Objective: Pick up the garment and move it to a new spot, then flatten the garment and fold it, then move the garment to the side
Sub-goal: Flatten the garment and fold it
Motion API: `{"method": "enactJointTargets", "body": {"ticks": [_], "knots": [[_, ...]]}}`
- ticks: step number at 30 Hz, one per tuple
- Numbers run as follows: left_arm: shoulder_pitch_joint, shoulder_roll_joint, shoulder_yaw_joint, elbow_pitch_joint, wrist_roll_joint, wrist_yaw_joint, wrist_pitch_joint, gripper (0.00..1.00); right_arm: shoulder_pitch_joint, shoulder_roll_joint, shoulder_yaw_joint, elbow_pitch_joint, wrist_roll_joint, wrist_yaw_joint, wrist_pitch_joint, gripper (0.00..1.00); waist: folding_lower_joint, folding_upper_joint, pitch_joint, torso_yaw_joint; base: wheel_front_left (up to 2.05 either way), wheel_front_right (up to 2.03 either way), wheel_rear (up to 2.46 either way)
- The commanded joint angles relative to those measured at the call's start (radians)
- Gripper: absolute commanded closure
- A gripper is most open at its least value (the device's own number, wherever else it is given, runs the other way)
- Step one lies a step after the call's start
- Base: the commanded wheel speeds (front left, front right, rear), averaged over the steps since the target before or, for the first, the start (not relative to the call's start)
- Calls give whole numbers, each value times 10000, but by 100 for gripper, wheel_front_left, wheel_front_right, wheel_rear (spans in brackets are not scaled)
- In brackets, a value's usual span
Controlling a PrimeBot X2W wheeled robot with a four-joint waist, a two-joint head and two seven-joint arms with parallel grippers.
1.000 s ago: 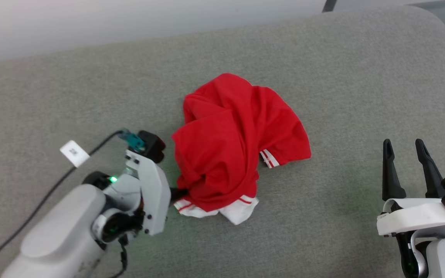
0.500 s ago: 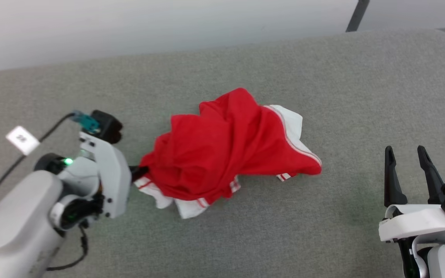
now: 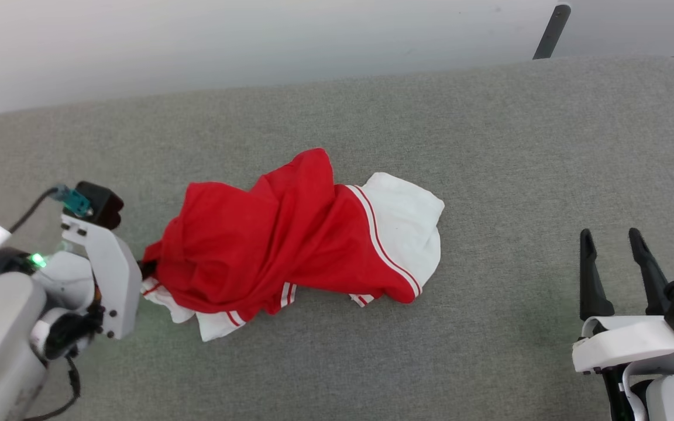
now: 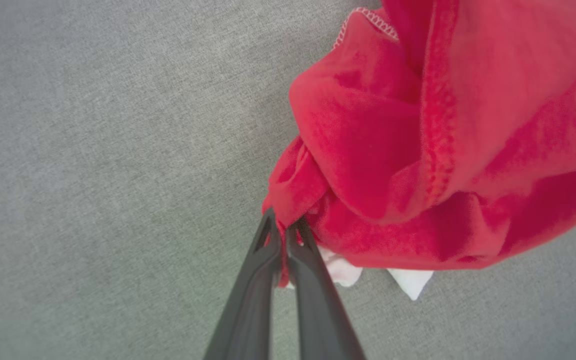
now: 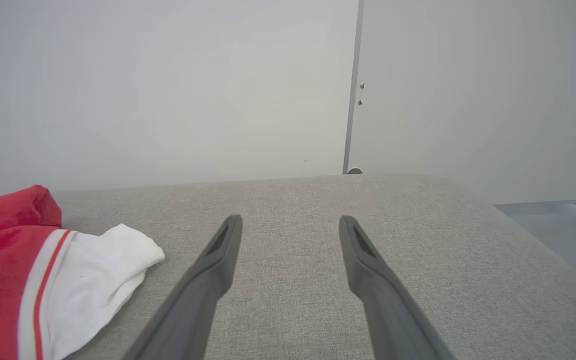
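- Reaching low near the left edge of the bench [image 3: 489,146], the left claw [image 3: 147,270] is clenched on the red hem of the garment [image 3: 255,245].
- Right claw [image 3: 609,235] hovers released near the right edge, with open room between it and the garment, crumpled mid-bench.

Crumpled garment [image 3: 290,245] heaps centre-left; wide open cushion [image 3: 518,146] between it and right gripper [image 3: 610,234].

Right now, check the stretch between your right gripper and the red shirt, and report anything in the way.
Nothing visible stands in the way. Bare grey upholstery lies between the open right gripper and the white sleeve, the nearest part of the shirt. The left gripper is shut on red fabric at the opposite end.
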Motion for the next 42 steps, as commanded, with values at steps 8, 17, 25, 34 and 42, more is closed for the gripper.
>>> {"method": "enactJointTargets", "body": {"ticks": [8,17,25,34,42], "knots": [[3,-522,-79,463,20,4,-675,7,123,-94,221,167,43,1,-50,0,0,-1,-180,283,0,0,0],[65,-775,-259,289,9,4,-1455,0,321,-517,445,431,246,1,329,0,0,-1,-859,1156,0,0,0],[454,-990,-374,-132,91,4,-2918,0,502,-867,520,336,283,1,968,0,0,-1,-1558,2171,0,0,0],[1017,-1214,-301,-4,554,40,-5251,0,625,-1204,535,427,515,-1,1742,0,0,-1,-2019,3368,0,0,0],[1608,-1570,32,246,757,340,-7192,0,254,-1734,335,808,741,-1,2950,0,0,-1,-2031,4393,0,0,0]]}}
